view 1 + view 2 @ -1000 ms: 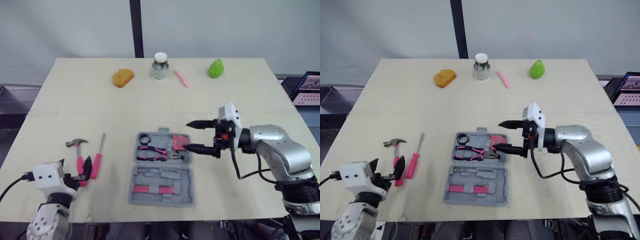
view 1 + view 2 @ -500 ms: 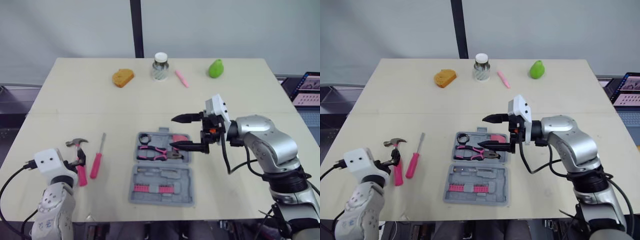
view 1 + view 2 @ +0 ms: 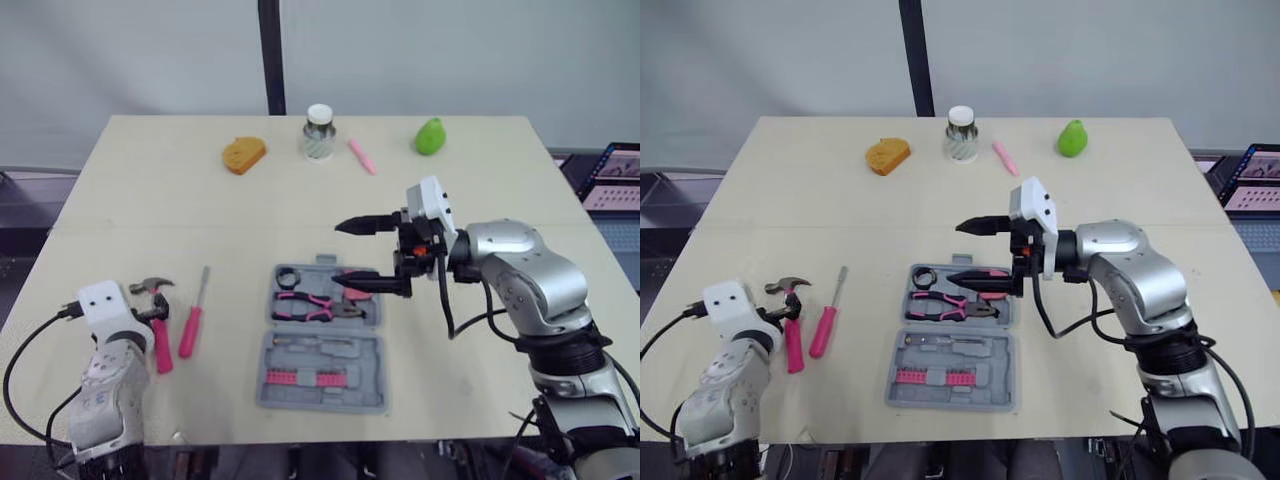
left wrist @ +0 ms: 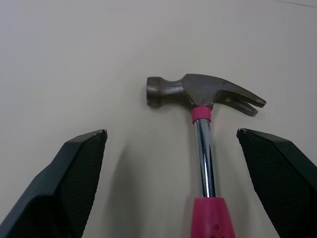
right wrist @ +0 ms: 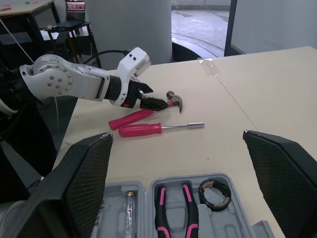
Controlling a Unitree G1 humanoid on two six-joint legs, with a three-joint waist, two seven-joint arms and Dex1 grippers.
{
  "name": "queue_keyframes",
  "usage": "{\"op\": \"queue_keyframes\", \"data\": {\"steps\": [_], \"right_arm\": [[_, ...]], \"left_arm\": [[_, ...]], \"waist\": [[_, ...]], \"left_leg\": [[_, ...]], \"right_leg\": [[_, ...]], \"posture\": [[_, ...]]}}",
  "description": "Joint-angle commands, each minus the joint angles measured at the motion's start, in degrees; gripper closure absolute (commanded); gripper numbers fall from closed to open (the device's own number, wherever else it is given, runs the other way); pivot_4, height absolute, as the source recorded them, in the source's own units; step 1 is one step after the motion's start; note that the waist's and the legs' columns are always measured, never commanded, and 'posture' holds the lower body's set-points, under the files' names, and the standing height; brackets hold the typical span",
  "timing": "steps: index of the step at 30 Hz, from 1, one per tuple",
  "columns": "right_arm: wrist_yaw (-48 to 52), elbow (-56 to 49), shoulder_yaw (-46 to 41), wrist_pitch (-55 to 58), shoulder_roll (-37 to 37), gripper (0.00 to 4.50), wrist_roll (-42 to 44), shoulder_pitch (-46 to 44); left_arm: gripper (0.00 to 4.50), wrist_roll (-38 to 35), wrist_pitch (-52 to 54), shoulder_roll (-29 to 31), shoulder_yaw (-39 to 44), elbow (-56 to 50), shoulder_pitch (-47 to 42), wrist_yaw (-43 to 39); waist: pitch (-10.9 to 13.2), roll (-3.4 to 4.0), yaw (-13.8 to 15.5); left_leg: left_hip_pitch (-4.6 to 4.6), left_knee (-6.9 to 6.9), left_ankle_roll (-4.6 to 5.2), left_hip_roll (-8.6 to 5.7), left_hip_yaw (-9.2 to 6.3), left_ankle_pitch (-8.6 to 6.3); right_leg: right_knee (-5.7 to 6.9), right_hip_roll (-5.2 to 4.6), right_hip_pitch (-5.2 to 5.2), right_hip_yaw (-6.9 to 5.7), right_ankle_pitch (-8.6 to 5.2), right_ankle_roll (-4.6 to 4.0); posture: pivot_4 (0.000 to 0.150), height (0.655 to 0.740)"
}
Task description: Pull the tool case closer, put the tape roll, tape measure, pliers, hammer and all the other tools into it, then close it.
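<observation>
1. The tool case [image 3: 340,352] lies open on the table [image 3: 480,200], near the front edge, with the pliers [image 3: 312,303] and tape roll [image 3: 289,277] seated inside.
2. The right gripper [image 3: 336,254] hovers over the case's far half, jaws wide and empty.
3. The left gripper [image 4: 171,133], jaws wide, brackets the hammer [image 4: 198,91], which lies left of the case beside the screwdriver [image 3: 192,320].
4. Judgement: the shaft sits off-centre between the fingers. Centre on it just below the head, then close.
</observation>
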Motion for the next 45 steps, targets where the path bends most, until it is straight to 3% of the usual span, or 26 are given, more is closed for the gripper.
{"op": "queue_keyframes", "data": {"steps": [1, 21, 44, 45], "right_arm": [[-0.2, -0.4, -0.3, -1.1, 0.2, 0.06, -0.2, -1.0], [-0.5, -0.8, -0.8, -0.9, 0.6, 0.06, -0.4, 0.0], [-1.4, -1.4, -0.7, -0.1, 0.7, 0.06, -0.1, 0.3], [-1.4, -1.3, -0.6, -0.2, 0.7, 0.02, -0.1, 0.3]], "left_arm": [[0.00, 1.2, 1.7, 1.9, 0.2, 0.8, -1.7, 0.2], [0.00, 2.6, 4.2, 3.6, -0.9, 7.6, -8.0, 0.2], [0.00, 3.0, 4.3, 3.1, -1.7, 9.0, -9.1, -0.1], [0.25, 3.0, 4.2, 3.1, -1.7, 9.1, -9.3, -0.1]], "waist": [[0.0, -0.01, 0.0], [0.0, -0.02, 0.0], [0.0, -0.02, 0.1], [0.0, -0.02, 0.1]], "left_leg": [[0.00, 0.00, 0.00, 0.00, 0.00, 0.00], [-0.01, 0.03, -0.12, 0.07, 0.05, 0.06], [-0.02, 0.02, -0.12, 0.07, 0.08, 0.06], [-0.02, 0.02, -0.12, 0.07, 0.08, 0.06]], "right_leg": [[0.02, 0.01, -0.01, 0.00, 0.00, 0.00], [0.08, 0.06, -0.05, 0.06, 0.00, 0.00], [0.12, 0.05, -0.12, 0.11, 0.00, -0.01], [0.12, 0.05, -0.12, 0.11, 0.00, -0.01]], "posture": [[0.150, 0.7400], [0.150, 0.7400], [0.150, 0.7400], [0.150, 0.7400]]}}
